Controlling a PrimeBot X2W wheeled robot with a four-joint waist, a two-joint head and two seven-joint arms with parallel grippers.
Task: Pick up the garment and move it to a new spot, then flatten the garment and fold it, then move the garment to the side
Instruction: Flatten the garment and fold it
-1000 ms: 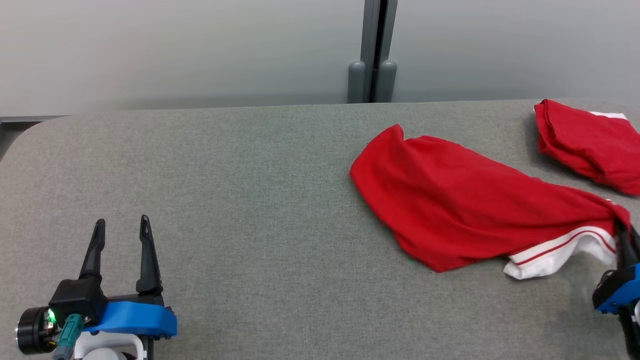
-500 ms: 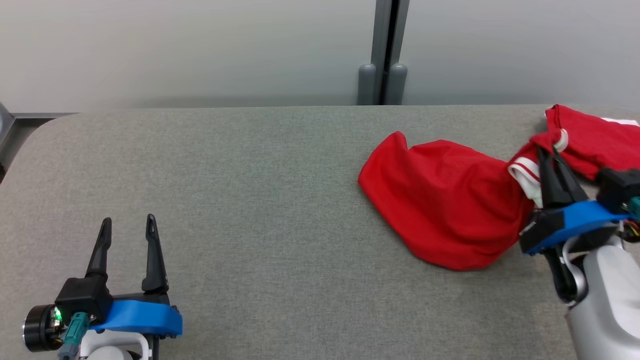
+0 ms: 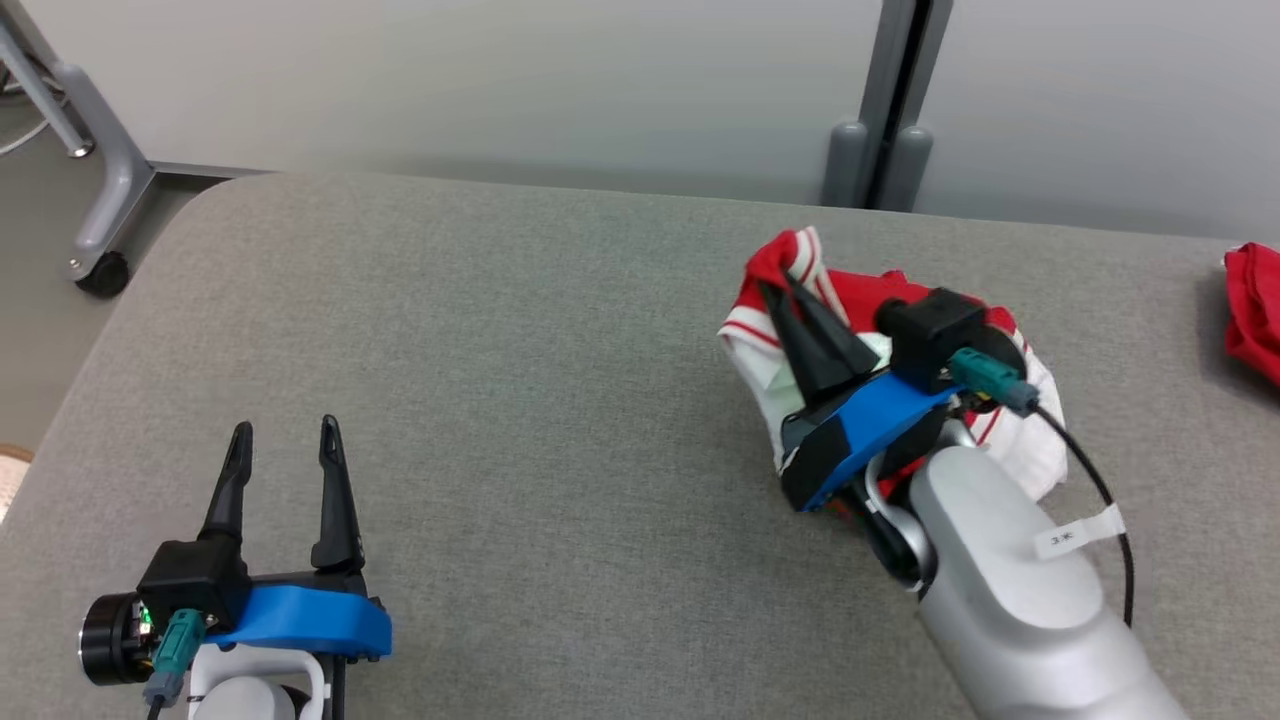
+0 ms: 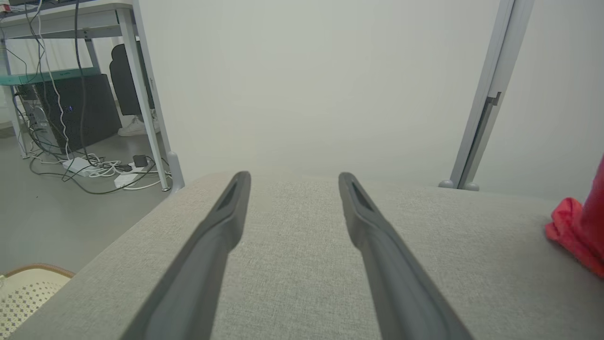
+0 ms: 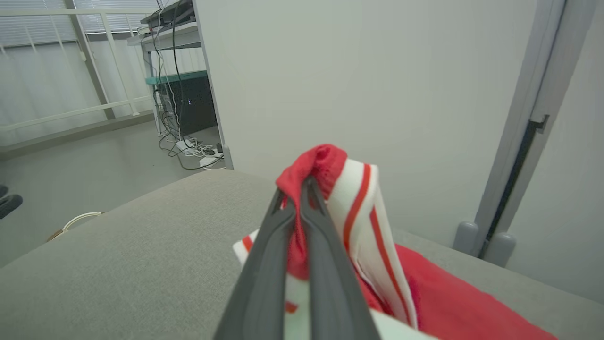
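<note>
On a grey fabric worktop (image 3: 560,400) before a pale wall, the red-and-white garment (image 3: 750,345) bunches at two o'clock, its striped edge pinched in the right gripper's (image 3: 772,290) closed fingers. The left gripper (image 3: 284,430) sits at seven o'clock, fingers spread and empty. Another red cloth (image 3: 1255,310) lies at three o'clock.

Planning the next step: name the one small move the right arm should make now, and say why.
Probably carry the garment left, toward the bare middle of the table. The right pincer is shut on its striped edge, the cloth is bunched beneath, and a second red cloth lies to the right; spreading needs room.
</note>
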